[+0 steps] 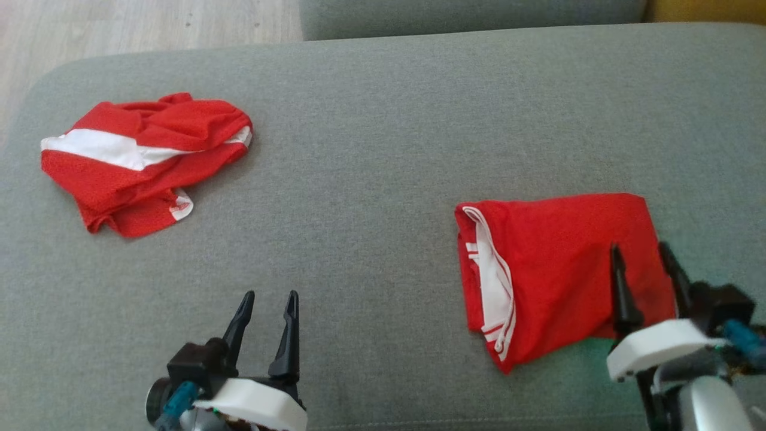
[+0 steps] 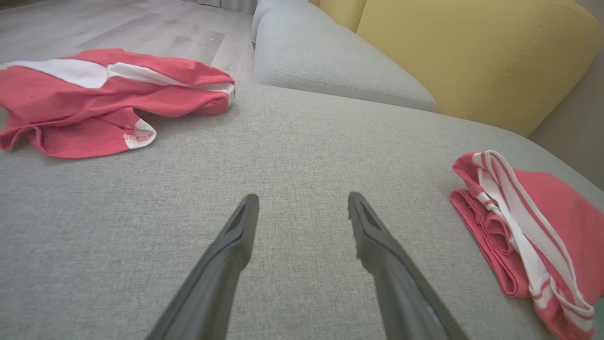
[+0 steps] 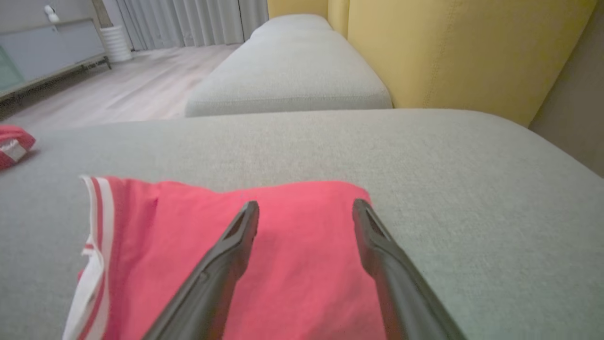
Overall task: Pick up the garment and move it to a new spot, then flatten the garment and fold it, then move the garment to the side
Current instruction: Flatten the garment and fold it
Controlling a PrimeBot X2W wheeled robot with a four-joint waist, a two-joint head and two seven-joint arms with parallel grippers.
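Nearest to you: left claw [image 1: 270,296], low at the near edge of the grey sofa cushion [image 1: 383,120]. Fingers spread, nothing between them, bare upholstery under them.

Right claw [image 1: 639,246]: also released, fingers apart and holding nothing. It hangs over the near right part of the folded red garment [image 1: 556,263]. In the right wrist view both fingers stand over red cloth. You cannot tell whether the tips touch it.

Where the task's thing is: the folded red garment lies on the right half of the cushion, a compact, roughly rectangular packet. Its white-striped edge [image 1: 494,281] faces the robot's left. The top surface is smooth and the layers show at the striped edge.

Also noted: a crumpled red-and-white garment [image 1: 143,161] at the far left of the cushion, well apart from both claws. Yellow backrest [image 2: 472,56] beyond, wooden floor [image 1: 149,24] past the cushion's far edge.

Progress, judged from the lay: flattening and folding look finished. The packet already sits off to the right, so the move aside looks complete or very nearly so. With both claws free, little is left for this piece. The crumpled one looks unhandled.
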